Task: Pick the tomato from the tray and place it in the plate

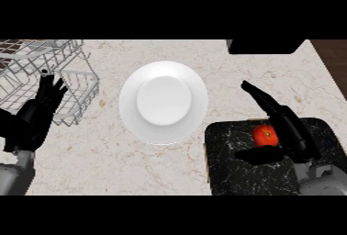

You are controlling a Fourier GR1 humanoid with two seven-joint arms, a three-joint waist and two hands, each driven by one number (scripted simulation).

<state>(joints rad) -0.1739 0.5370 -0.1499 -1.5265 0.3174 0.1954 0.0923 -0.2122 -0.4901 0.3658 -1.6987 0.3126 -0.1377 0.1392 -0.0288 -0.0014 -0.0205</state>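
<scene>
The right hand point(295, 137) hangs over the black tray point(230, 174) at the near right. Its fingers are stretched out straight toward the far left and its thumb sticks out to the left, so it is open and holds nothing. The tomato point(265, 135) lies on the tray near its far edge. It sits in the crook between the thumb and the fingers, just beside the palm, and I cannot tell whether they touch.

The white plate point(129, 105) sits in the middle of the table point(102, 170). Its near right rim is just beside the tray's far left corner, with only a sliver of table between them. The stretch from tomato to plate, leftward and a little farther away, has nothing standing in it.

The left hand point(34, 120) rests at the left edge, fingers up and relaxed, in front of a wire rack point(41, 64) that fills the far left corner. Bare table runs between rack and plate and across the near left. A dark object point(264, 46) sits at the far edge on the right, and the table's right edge passes close by the tray.
</scene>
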